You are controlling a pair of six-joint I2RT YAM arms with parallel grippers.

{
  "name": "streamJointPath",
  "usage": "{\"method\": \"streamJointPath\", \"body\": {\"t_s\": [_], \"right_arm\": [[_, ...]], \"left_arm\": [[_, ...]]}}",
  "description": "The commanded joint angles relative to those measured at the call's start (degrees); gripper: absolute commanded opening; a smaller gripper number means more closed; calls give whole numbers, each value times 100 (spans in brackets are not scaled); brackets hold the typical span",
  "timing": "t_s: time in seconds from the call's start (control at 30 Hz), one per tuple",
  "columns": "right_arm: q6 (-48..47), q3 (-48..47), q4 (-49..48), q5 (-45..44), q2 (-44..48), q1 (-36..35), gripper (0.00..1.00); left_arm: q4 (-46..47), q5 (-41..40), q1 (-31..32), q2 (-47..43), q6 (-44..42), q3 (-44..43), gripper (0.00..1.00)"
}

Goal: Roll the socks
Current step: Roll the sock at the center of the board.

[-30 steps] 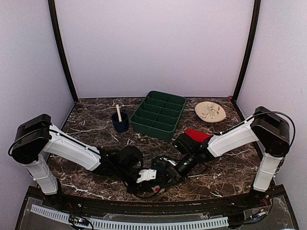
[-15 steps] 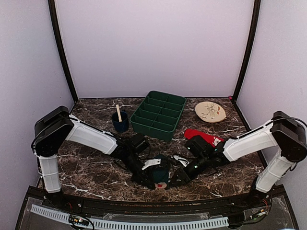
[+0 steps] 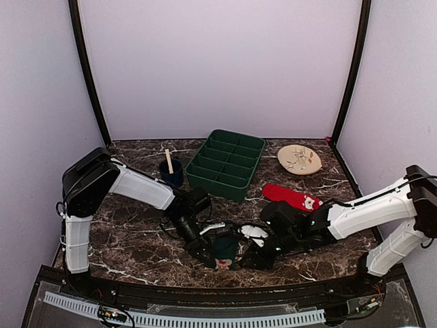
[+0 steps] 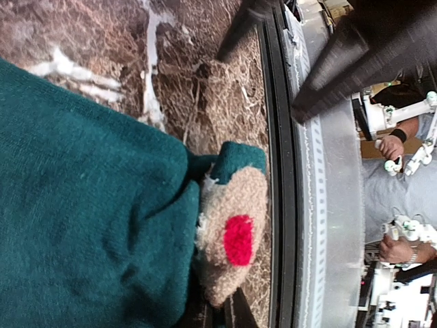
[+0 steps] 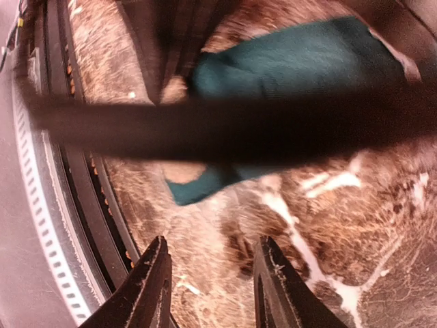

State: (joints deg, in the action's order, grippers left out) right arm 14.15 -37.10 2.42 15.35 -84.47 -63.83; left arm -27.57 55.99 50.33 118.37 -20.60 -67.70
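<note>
The teal sock (image 3: 224,247) lies bunched at the bottom centre of the top view, on the marbled bench (image 3: 136,232) close to its near edge. The left gripper (image 3: 208,247) comes in from the left and is closed on the sock's fabric. In the left wrist view the sock fills the left half of the frame. Its folds run down to the shut fingers at the bottom edge. A tan patch (image 4: 232,232) with a red dot shows at the sock's end, right beside the black rim of the bench.

The right gripper (image 5: 213,242) sits just to the right of the teal sock, low over the bench. Its jaws are open, with only bare marble between them. In the right wrist view the teal fabric lies ahead of the fingers, apart from them, and a blurred dark bar crosses the middle of that frame. I cannot tell what the bar is.

The red sock (image 3: 290,197) lies flat at right of centre, behind the right arm, with its white patches toward the right.

Farther back stand a green tray (image 3: 227,164), a dark cup (image 3: 171,174) holding a stick (image 3: 168,160) on the left, and a plate (image 3: 299,159) on the right.
</note>
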Motion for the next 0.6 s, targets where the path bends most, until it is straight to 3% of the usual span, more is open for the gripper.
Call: {"method": "streamJointPath", "body": {"t_s": [0.0,0.57], "right_arm": [[-596,-230,61,-1029,280,-472,39],[-1534,-738,-64,-2046,-403,-1340,50]], "left_arm": [[-720,195,-23,186,-189,-217,0],[-1257,468,-119,494,-357,-576,0]]}}
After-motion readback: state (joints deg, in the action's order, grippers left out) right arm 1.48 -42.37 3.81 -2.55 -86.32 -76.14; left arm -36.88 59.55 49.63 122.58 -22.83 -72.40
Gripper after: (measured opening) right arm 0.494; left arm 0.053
